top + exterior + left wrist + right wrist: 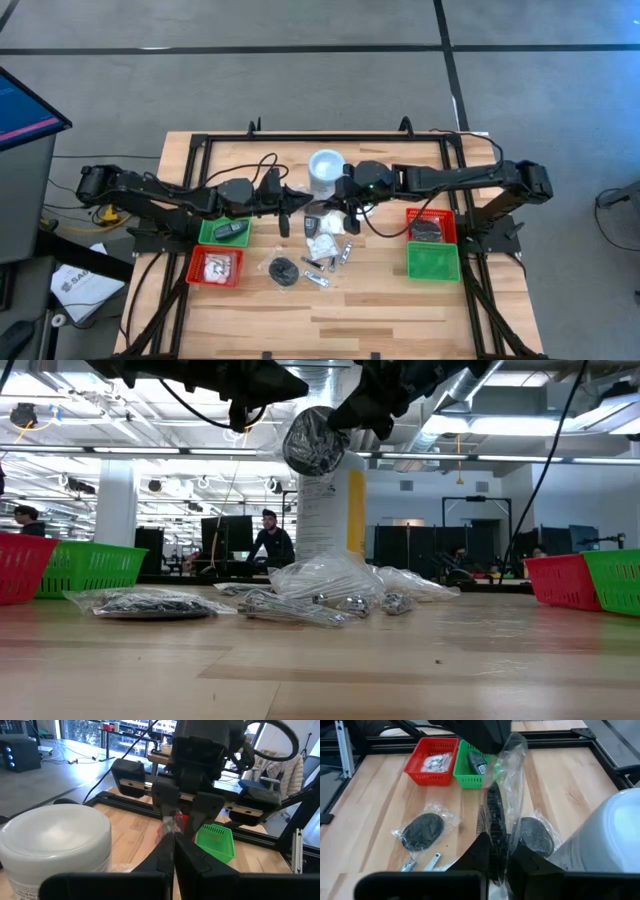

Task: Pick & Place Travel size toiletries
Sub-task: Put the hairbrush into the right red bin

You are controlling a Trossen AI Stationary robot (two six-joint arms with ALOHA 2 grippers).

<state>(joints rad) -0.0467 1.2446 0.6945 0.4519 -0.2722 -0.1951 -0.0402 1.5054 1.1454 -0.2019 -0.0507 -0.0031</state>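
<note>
A clear plastic packet (506, 780) with a dark ribbed oblong piece inside hangs in the air between my two grippers, in front of the tall white canister (326, 172). My left gripper (174, 847) and my right gripper (497, 851) face each other, both shut on this packet. In the low view the packet (315, 442) shows crumpled, well above the table. Below it more toiletries lie flat on the wood: two bagged black round pads (422, 827), (535, 836), silvery nail clippers and white packets (322, 245). My left gripper pinches the packet's clear film (170, 826) between its two fingers at one end, coming level from the table's left. The packet is lifted clear of the table. How many layers it has cannot be told. My right gripper pinches the packet between its two fingers where the dark ribbed piece (495, 827) lies, slanting down from the table's right. The fingers lie along the piece. The free film (512, 750) runs on toward the left gripper, and nothing of the packet rests on the table.
On the left stand a green tray (225, 232) with a dark item and a red tray (215, 268) with white packets. At the right stand a red tray (432, 226) and a green tray (433, 262). People sit in the room beyond the table.
</note>
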